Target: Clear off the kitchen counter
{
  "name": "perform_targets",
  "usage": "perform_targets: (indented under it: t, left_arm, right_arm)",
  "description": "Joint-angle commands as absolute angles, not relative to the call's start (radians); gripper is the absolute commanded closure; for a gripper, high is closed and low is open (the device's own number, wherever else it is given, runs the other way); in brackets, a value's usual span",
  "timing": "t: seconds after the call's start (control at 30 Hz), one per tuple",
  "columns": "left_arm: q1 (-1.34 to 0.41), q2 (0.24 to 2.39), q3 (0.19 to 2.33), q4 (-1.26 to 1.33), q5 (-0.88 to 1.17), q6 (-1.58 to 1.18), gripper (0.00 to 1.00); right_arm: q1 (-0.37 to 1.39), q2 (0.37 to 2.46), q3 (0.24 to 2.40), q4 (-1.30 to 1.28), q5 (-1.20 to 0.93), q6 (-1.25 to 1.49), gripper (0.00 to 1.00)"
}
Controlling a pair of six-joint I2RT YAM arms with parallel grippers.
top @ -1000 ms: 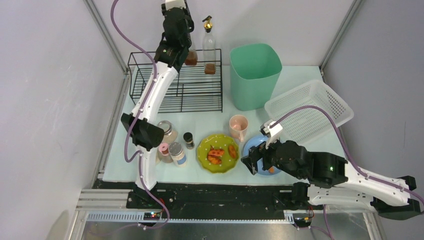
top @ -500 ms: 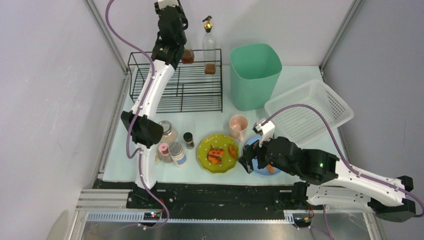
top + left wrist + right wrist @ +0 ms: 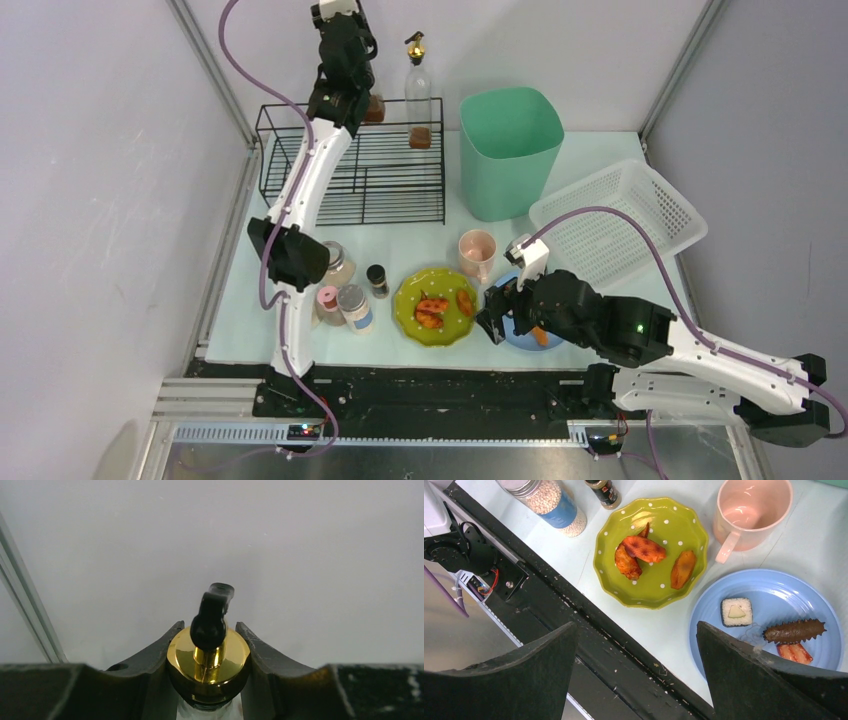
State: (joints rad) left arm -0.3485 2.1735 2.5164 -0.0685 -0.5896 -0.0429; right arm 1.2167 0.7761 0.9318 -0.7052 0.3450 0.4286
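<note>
Right gripper (image 3: 636, 630) now further left than a second ago, spread wide above green plate (image 3: 674, 520) and blue plate (image 3: 774, 595) on kitchen counter (image 3: 574, 555) — left gripper (image 3: 209, 627) clenched on bottle (image 3: 207, 657) at its gold cap

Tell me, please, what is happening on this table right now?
Two robot arms are clearing the pale mint-green kitchen counter. The left hand is shut on a glass bottle with a gold cap and black spout, at the back by the black wire rack. The right hand is open and empty, hanging over the near edge between a green dotted plate and a round blue plate, both with food. A pink mug and spice jars stand on the counter.
</note>
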Motion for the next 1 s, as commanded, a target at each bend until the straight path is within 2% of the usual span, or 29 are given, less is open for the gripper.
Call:
perform_targets:
  t: [0.0, 0.97]
  left_arm:
    - [-0.346, 2.158, 2.588, 0.055, -0.578, -0.013, 1.00]
    - [-0.370, 2.155, 2.396, 0.014, -0.594, -0.026, 1.00]
  right_arm:
    - [1.209, 0.773, 0.953, -0.670, 0.331, 0.429, 0.08]
    - [1.192, 0.719, 0.881, -0.631, 0.308, 0.453, 0.08]
